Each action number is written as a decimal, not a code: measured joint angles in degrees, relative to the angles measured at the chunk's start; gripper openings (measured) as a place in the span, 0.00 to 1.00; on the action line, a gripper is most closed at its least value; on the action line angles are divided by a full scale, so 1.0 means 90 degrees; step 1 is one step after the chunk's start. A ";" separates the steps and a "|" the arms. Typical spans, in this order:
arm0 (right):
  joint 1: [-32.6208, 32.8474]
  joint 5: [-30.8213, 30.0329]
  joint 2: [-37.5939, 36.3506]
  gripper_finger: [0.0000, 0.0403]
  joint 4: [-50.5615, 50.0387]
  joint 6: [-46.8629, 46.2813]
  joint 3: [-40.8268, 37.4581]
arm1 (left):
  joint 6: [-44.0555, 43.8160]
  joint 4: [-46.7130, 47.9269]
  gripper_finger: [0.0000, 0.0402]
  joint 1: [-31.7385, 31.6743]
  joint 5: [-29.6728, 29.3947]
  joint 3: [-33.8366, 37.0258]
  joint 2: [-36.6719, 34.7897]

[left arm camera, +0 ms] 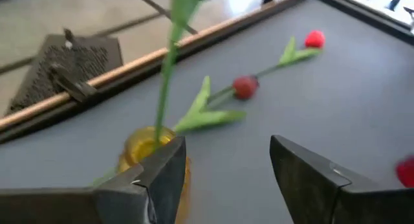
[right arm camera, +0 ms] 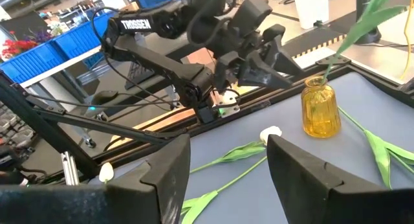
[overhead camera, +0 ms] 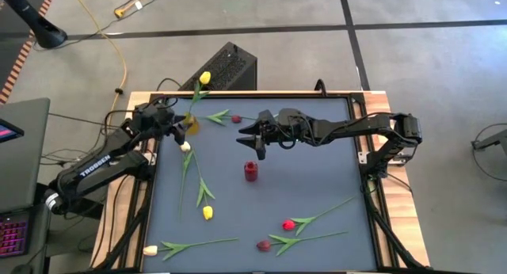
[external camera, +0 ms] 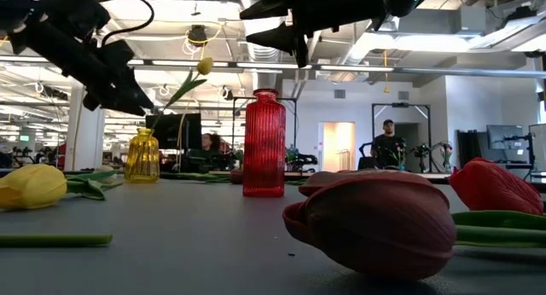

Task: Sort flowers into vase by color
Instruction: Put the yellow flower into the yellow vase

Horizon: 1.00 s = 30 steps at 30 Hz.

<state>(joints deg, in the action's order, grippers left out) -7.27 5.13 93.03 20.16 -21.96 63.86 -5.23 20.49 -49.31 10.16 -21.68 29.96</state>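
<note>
Grey tabletop: left gripper (overhead camera: 181, 125) released beside yellow vase (overhead camera: 191, 124) (tulip (overhead camera: 205, 78) inside); right gripper (overhead camera: 247, 139) open.

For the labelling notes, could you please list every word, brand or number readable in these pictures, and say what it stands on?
"TROSSEN": white letters on the left arm, readable in the high view and the right wrist view.
The laptop screen at the high view's left edge: too small to read.
Nothing readable on the vases, flowers or table.

Left pincer (overhead camera: 184, 127) and right pincer (overhead camera: 252, 141) both hang open above the table.
</note>
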 joint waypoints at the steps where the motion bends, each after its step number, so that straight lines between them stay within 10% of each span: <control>1: -0.0013 0.0001 0.0000 0.57 -0.0001 0.0001 0.0000 | 0.0000 0.0191 0.54 0.0061 0.0014 -0.0109 0.0002; 30: -0.0381 0.0119 0.0002 0.57 -0.0002 -0.0004 0.0000 | -0.0004 0.0899 0.55 0.4564 -0.0038 -0.1193 0.0689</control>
<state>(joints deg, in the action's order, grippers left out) -10.70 6.20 93.06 20.14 -22.00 63.86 -5.27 28.58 -8.24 9.82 -32.42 36.16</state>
